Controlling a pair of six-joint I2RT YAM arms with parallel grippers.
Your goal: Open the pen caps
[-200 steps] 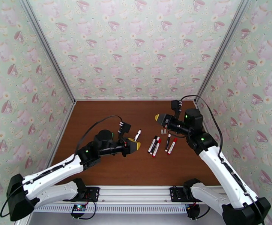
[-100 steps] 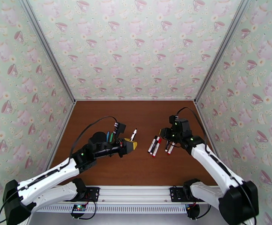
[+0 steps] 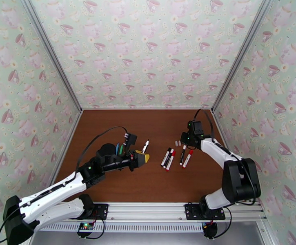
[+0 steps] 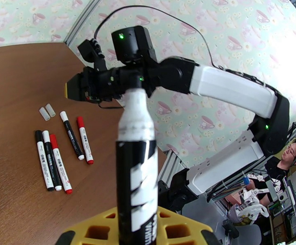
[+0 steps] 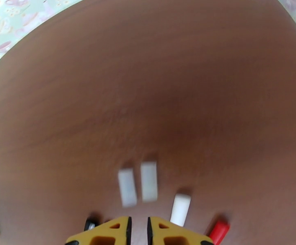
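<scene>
From above, the left gripper [image 3: 144, 157] pinches a black-and-white plastic marker [image 3: 146, 146] upright; the right gripper [image 3: 183, 140] hangs over white plastic stubs [image 3: 170, 159] lying on the brown wooden table [image 3: 119, 180]. At the left wrist, the grip sits low on the barrel, so it wants firmness. At the right wrist, the jaws stand slightly apart, empty, a stubby red plastic pen cap [image 5: 219, 231] just beside: spread first, then pull straight.

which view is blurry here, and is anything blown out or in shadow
Right wrist: motion-smeared, the white stubs soft-edged, a dark shadow patch on the table. Left wrist: sharp on the held marker, fisheye-bent, wall at upper right blown out to white. Top external: crisp and evenly lit.
</scene>
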